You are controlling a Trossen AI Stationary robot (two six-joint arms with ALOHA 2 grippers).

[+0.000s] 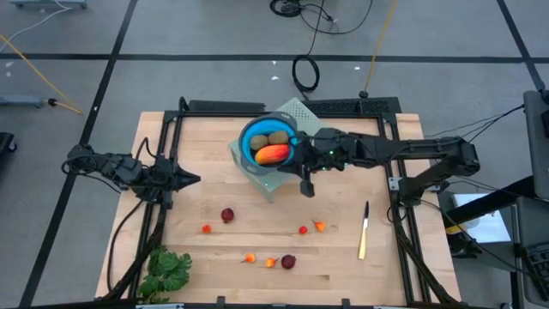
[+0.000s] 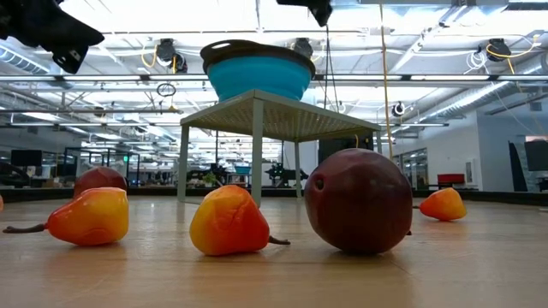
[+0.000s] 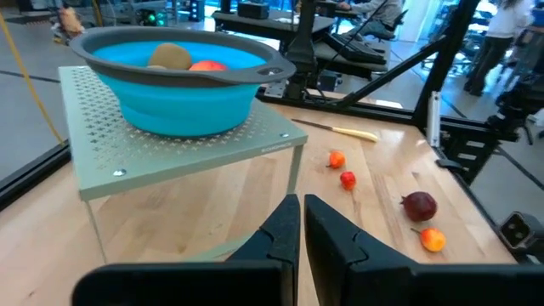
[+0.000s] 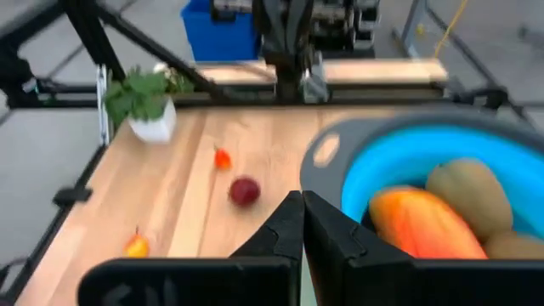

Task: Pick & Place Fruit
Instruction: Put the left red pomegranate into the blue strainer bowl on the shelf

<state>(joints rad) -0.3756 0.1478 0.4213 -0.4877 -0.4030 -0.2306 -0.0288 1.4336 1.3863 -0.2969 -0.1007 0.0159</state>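
Sitting already inside the blue bowl [image 1: 268, 142]: the long orange-red fruit [image 1: 273, 154] and two oval brown-green fruits [image 1: 268, 138], three pieces done by the look of it. Resting on a pale perforated stand [image 1: 283, 176] that is raising the bowl above the wooden table [image 1: 214, 266].

Hovering just beside the bowl's rim, on the knife side: the right gripper [image 1: 306, 185], fingers pressed together and carrying nothing. Parking well away from the bowl on the opposite side: the left gripper [image 1: 190, 179], likewise closed and empty.

Still lying loose on the table, all nearer the front edge than the bowl:
- a dark red ball [image 1: 227, 215] and a tiny red-orange piece [image 1: 206, 228], toward the left arm's side of the bowl;
- a tiny red piece [image 1: 303, 229] and a small orange one [image 1: 319, 227], almost straight out from the bowl;
- two small orange pieces [image 1: 250, 257] and a second dark red ball [image 1: 288, 262], farthest from the bowl.

Judging roughly a third finished, with seven small pieces waiting. Lying untouched and probably not belonging in the bowl: a yellow-handled knife [image 1: 364, 232] and a leafy green bunch [image 1: 165, 271].
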